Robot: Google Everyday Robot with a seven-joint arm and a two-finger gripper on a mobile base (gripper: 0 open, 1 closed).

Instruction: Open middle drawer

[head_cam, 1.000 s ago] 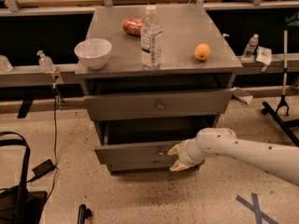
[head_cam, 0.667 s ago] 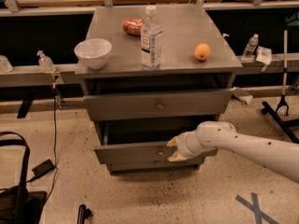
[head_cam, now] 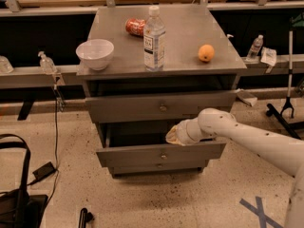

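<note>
At the top edge of the middle drawer (head_cam: 137,155) hangs the gripper (head_cam: 172,135).

The gripper (head_cam: 172,135) sits at the upper edge of the middle drawer (head_cam: 142,155), a pale lump against the dark gap above it, and whether it touches the front cannot be told; the drawer's inside is lost in shadow. The arm (head_cam: 256,139) runs off the right and bottom edges, and the bag (head_cam: 14,203) is cut by the left and bottom edges. The bottle (head_cam: 154,37) on the tabletop (head_cam: 190,27) covers part of the can (head_cam: 134,26), and its label is too small to read.
</note>
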